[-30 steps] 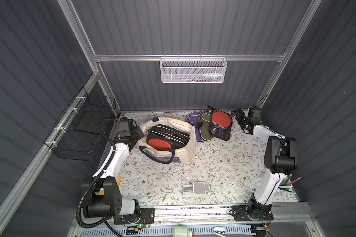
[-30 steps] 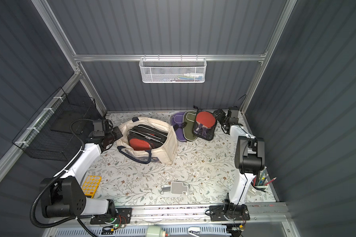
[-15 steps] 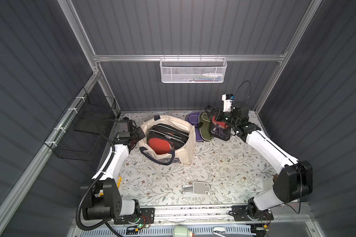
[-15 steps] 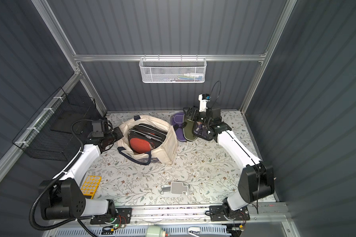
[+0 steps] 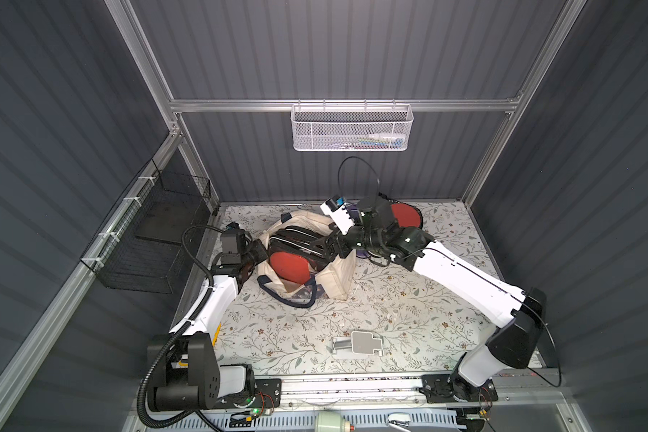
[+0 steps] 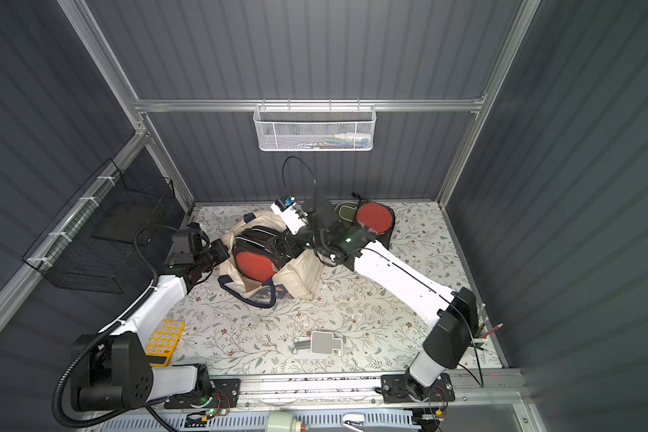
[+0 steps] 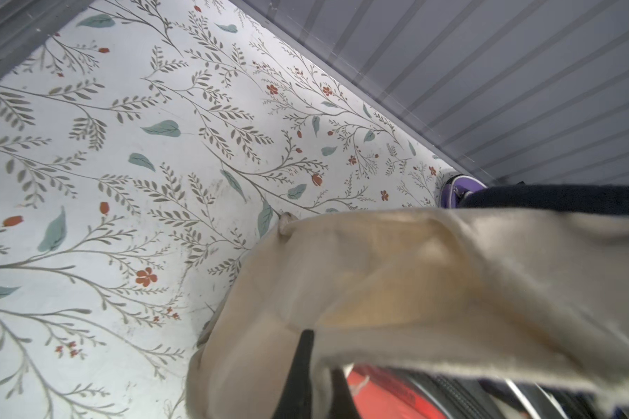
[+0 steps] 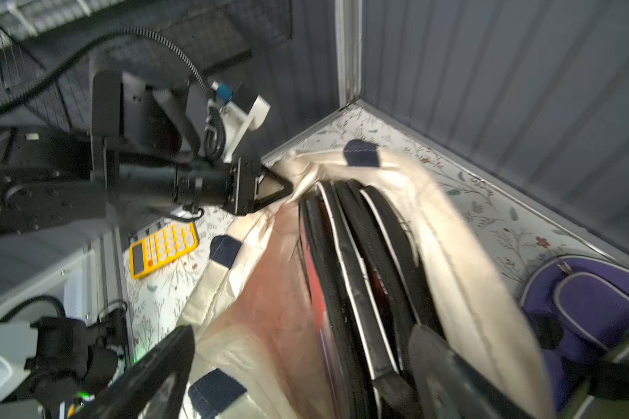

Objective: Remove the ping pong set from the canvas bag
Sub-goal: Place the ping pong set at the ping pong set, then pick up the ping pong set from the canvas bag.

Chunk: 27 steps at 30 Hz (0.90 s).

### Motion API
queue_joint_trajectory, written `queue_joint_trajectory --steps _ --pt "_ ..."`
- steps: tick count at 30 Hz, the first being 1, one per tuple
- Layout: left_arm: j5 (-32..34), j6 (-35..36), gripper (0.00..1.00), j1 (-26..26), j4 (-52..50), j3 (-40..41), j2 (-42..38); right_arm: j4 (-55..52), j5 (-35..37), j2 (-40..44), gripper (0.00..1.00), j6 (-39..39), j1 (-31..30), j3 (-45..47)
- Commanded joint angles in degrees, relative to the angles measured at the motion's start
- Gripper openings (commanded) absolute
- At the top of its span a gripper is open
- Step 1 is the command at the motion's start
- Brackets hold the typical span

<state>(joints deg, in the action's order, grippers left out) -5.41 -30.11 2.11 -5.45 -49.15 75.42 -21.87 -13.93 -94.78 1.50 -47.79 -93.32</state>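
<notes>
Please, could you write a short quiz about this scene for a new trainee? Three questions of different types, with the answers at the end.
1. True or false: the left gripper is shut on the rim of the canvas bag.
2. The right gripper is: A) open, at the bag's mouth; B) shut on a bag handle; C) shut, far from the bag.
3. What colour is the paddle face showing inside the bag?
Key: 1 true; 2 A; 3 red.
</notes>
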Motion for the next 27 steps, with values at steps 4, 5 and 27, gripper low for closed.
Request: queue_joint_trajectory --steps 4,5,27 --pt "0.7 -1.5 0.0 0.4 -1.7 3.4 0.0 -11.9 3.0 -9.0 0.8 -5.9 -4.1 -8.7" --pt "0.8 -1.4 0.0 0.4 -1.7 3.4 -0.1 -12.9 3.0 -10.4 0.78 -6.1 -4.4 -10.2" --pt "4.2 -0.8 0.0 0.4 -4.9 3.8 -3.9 -20.1 2.9 -29.8 0.72 -6.2 -2.5 -28.3"
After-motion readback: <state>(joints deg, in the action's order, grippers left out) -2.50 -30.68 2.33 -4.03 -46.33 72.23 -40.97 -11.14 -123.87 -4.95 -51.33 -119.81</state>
